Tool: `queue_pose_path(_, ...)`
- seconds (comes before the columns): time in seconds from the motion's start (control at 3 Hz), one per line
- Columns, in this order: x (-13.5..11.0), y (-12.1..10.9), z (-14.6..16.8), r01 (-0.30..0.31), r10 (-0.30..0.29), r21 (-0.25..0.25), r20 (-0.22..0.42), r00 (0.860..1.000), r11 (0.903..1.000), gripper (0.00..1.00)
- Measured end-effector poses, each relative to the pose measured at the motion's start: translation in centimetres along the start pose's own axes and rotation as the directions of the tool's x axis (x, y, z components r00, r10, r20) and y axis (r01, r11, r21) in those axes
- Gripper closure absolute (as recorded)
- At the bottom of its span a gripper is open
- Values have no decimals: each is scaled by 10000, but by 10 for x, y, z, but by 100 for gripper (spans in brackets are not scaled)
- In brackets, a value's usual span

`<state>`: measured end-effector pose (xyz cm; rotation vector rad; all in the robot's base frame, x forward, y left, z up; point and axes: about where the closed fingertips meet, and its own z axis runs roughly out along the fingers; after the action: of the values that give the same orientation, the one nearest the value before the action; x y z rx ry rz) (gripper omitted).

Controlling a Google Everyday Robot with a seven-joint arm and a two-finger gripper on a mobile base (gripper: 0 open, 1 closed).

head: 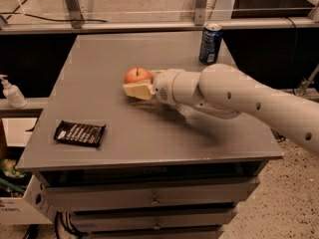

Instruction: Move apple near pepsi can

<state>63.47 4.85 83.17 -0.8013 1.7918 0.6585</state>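
Black, flat snack wrapper [79, 133] with pale, unreadable print lies at the front left of the matte grey desk [149, 148]. Mid-desk, the round red-orange apple [137, 75] sits stem up, pinched by the cream pincer [140, 82] of the smooth white arm [239, 96]. Well apart at the back right, the dark blue pepsi can [211, 44] stands upright, its lettering illegible.

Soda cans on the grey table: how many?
1. The upright dark blue soda can stands near the grey table's far right corner. The hand is mid-table, gripping the small round red-orange apple. The white arm could hide another.
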Motion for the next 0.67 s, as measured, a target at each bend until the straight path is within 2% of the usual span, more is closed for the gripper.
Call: queue_pose_path(0.67,-2,3,5,61,-61,-86,-5,10000,9999,100)
